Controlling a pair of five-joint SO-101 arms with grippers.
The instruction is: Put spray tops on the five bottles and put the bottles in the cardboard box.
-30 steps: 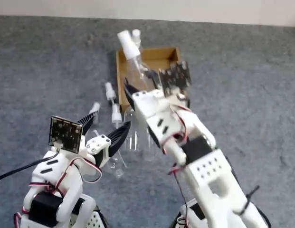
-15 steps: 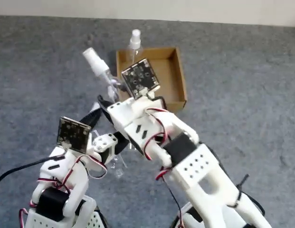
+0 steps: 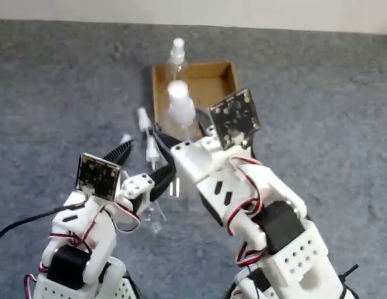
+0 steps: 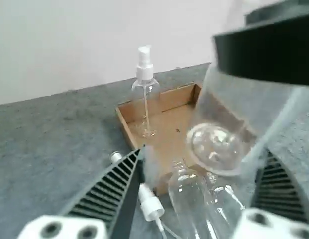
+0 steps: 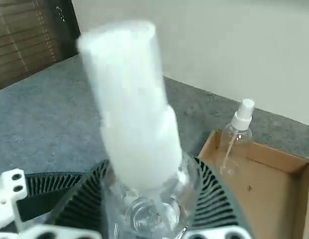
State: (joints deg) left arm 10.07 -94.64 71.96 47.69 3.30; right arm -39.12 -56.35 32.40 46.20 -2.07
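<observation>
My right gripper [image 3: 181, 136] is shut on a clear bottle [image 3: 179, 111] with a white spray top [image 5: 128, 99], held upright above the front left edge of the cardboard box [image 3: 219, 80]. The bottle's neck [image 5: 144, 209] sits between the right gripper's black fingers [image 5: 77, 199]. Another capped bottle [image 3: 177, 52] stands in the box's far left corner. My left gripper [image 3: 140, 166] is open low over the table, and clear uncapped bottles [image 4: 191, 196] lie just beyond it. Loose spray tops [image 3: 144, 118] lie left of the box.
Grey carpet [image 3: 318, 124] stretches free to the right of the box and at the far left. A pale wall [image 4: 69, 40] bounds the table behind the box. One loose spray top [image 4: 150, 205] lies close to my left gripper's finger [image 4: 114, 191].
The right arm swung the capped bottle left, away from the box, then back, and now holds it upright at the box's front left edge. The left arm barely shifted.
</observation>
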